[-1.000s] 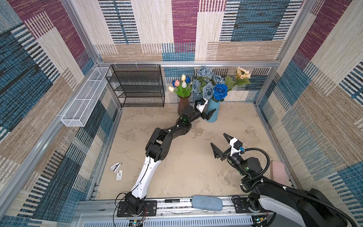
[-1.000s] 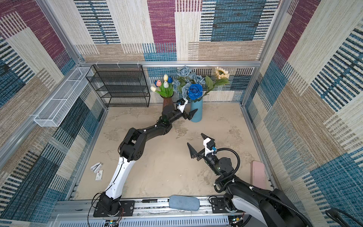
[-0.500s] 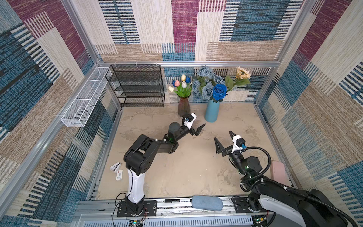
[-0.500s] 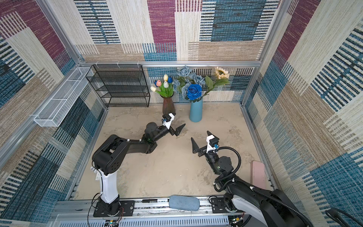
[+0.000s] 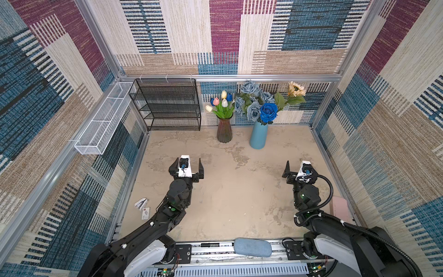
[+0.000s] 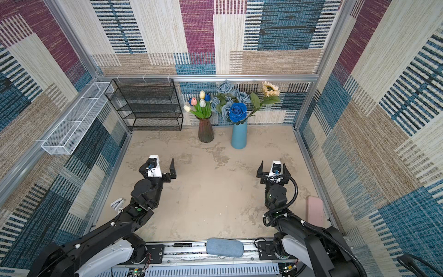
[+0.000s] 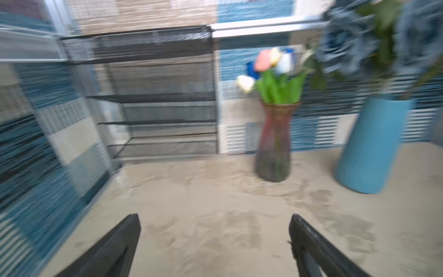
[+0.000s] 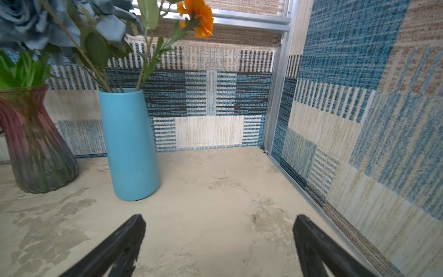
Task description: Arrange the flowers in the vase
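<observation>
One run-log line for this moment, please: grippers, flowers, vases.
left gripper: open, empty | right gripper: open, empty | tulips: in brown vase | roses and sunflower: in blue vase

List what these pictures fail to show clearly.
Left wrist view: motion blur smears the pastel tulips in the ribbed smoky glass vase; count uncertain.
All views: the inside of the tall light-blue ceramic vase, hidden by its opaque wall.
Right wrist view: dusty-blue rose bunch cut off by the frame edge.
In a top view: small white paper-like items, too small to identify.
</observation>
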Available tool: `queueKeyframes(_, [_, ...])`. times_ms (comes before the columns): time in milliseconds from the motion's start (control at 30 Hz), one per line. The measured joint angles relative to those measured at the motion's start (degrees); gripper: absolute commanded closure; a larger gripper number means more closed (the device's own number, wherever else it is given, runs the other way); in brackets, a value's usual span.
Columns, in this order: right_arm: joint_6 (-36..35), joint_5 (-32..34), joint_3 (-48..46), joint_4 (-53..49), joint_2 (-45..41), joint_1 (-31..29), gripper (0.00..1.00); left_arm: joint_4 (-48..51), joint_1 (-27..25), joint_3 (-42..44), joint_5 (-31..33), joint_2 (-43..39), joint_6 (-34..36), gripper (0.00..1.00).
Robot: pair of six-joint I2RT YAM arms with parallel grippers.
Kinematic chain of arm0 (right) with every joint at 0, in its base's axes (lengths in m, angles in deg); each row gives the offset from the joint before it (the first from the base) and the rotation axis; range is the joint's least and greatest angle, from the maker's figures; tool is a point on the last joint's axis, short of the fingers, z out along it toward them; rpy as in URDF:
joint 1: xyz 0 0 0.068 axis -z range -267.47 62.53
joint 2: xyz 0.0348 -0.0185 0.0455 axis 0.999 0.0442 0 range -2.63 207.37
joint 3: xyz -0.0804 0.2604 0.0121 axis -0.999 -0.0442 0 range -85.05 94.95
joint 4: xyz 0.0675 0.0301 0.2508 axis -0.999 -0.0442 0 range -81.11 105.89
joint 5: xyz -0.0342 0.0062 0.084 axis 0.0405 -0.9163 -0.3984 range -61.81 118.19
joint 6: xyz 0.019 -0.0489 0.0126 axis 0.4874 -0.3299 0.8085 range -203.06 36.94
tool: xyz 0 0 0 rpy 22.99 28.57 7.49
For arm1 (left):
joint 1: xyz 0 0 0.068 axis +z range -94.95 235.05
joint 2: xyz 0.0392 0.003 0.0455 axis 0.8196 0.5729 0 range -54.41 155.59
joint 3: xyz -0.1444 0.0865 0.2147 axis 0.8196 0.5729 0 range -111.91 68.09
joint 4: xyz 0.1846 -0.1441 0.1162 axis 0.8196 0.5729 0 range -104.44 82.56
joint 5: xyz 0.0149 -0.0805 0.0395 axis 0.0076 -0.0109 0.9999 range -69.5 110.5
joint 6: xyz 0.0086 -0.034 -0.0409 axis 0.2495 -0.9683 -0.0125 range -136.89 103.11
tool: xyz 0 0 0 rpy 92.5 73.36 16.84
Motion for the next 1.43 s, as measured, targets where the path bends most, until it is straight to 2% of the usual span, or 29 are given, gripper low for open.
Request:
queueKeyframes(100, [-0.3, -3.3, -0.2, 2.7, 4.8, 2.5, 0.0, 7.1, 4.6, 4.6, 4.8, -3.5, -0.1, 0.0])
queueKeyframes(200, [-1.3, -7.4, 0.7, 6.4, 9.9, 4.2, 0.0, 8.0, 9.9, 8.8, 5.2, -2.4, -0.8, 0.0])
queueKeyframes(267, [-1.7, -9.9, 1.3, 8.7, 13.7, 5.5, 0.0, 5.7, 11.9, 10.6, 2.7, 0.8, -0.8, 0.0])
queueKeyframes(333, [-1.7, -13.5, 2.8, 9.6, 17.1, 8.0, 0.0, 0.1, 13.9, 11.5, -0.9, 5.4, 0.0, 0.0])
queueKeyframes(500, [0.5, -22.4, 4.4, 10.4, 22.5, 14.2, 0.0, -19.6, 16.7, 12.9, -10.4, 22.8, 3.0, 0.0])
queueKeyframes(633, [1.2, -28.3, 4.5, 11.9, 24.7, 15.2, 0.0, -32.1, 19.7, 10.6, -16.1, 37.3, 3.5, 0.0])
queueKeyframes(700, [1.8, -30.1, 5.7, 11.7, 25.0, 16.0, 0.0, -34.8, 20.6, 8.7, -18.0, 40.3, 3.5, 0.0])
queueKeyframes(800, [3.3, -30.5, 7.0, 11.3, 25.2, 17.6, 0.0, -36.3, 21.4, 7.1, -21.8, 40.0, 3.5, 0.0])
queueKeyframes(933, [4.0, -31.5, 7.0, 10.8, 25.2, 17.7, 0.0, -31.8, 23.7, 2.8, -23.9, 38.1, 3.2, 0.0])
queueKeyframes(1133, [4.3, -31.7, 7.0, 10.6, 25.2, 17.7, 0.0, -18.8, 28.2, -4.9, -27.5, 37.6, 0.1, 0.0])
queueKeyframes(1267, [4.5, -31.9, 7.1, 10.3, 25.3, 17.7, 0.0, -13.9, 30.3, -6.3, -29.7, 37.7, -1.8, 0.0])
queueKeyframes(1433, [4.5, -32.0, 7.3, 9.8, 25.4, 17.7, 0.0, -11.1, 30.3, -6.4, -31.3, 37.7, -3.0, 0.0])
